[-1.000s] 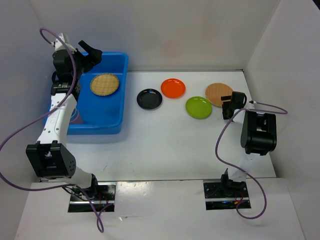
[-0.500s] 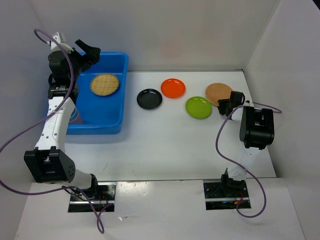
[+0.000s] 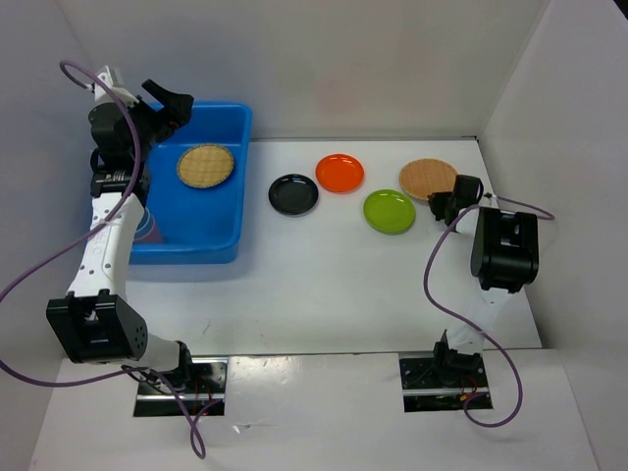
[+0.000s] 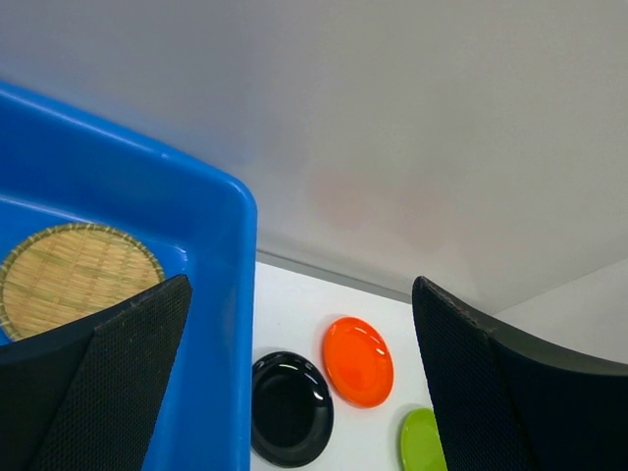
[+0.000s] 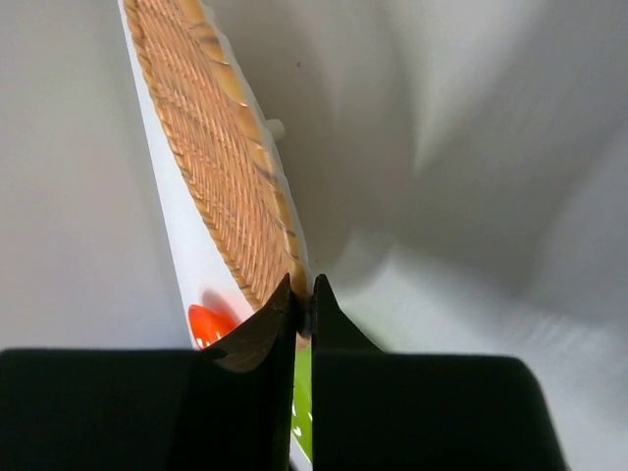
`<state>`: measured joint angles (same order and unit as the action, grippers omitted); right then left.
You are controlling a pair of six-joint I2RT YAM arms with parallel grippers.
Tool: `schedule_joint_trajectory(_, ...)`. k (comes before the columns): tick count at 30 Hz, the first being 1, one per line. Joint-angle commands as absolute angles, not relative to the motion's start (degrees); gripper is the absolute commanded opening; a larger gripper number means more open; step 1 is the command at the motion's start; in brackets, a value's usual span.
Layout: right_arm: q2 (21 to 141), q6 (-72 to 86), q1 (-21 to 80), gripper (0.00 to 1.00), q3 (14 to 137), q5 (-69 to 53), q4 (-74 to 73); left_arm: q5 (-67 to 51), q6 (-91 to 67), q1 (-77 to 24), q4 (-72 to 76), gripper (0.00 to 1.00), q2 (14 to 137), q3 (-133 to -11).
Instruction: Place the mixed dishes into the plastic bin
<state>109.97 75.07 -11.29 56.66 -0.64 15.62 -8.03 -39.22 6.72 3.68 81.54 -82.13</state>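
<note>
Your right gripper [image 3: 444, 204] is pinched shut on the near rim of the tan plate [image 3: 428, 177], which juts toward 11 o'clock from the fingers. The bite looks thin, right at the edge, so lift slowly and hold the plate level, or it may pivot out. Carry it high toward 9 o'clock, over the green plate [image 3: 389, 211], the black plate [image 3: 293, 194] and the orange plate [image 3: 340, 173], to the blue bin [image 3: 240, 177]. Lower it beside the other woven plate [image 3: 206, 166] lying inside. Your left gripper [image 3: 167, 106], spread wide and empty, hovers at the bin's 11 o'clock corner; give it room.
</note>
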Motion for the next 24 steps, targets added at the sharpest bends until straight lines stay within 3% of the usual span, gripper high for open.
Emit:
schedule_joint_trajectory(1, 105.48, 70.93, -11.69, 0.00, 54.76, 2.99, 9.23, -11.86, -39.73, 7.12, 8.17, 0.99, 79.28, -81.91)
schedule_joint_trajectory(5, 98.02, 66.63, -11.69, 0.00, 54.23, 4.48, 8.44, -19.40, -39.73, 7.12, 9.31, 0.99, 80.59, -83.75)
schedule_joint_trajectory(13, 86.32, 57.57, -7.56, 0.00, 55.28, 5.90, 4.32, -52.18, -36.22, 4.49, 2.73, 0.99, 90.41, -92.02)
schedule_joint_trajectory(18, 81.14, 53.36, -6.42, 0.00, 55.81, -3.23, 5.19, -68.52, -37.71, 0.97, 3.51, 0.99, 100.96, -94.39)
schedule_joint_trajectory(24, 77.70, 45.89, -0.19, 0.00, 60.20, -13.26, 3.16, -76.28, -36.22, -2.02, 1.76, 0.99, 110.81, -101.67)
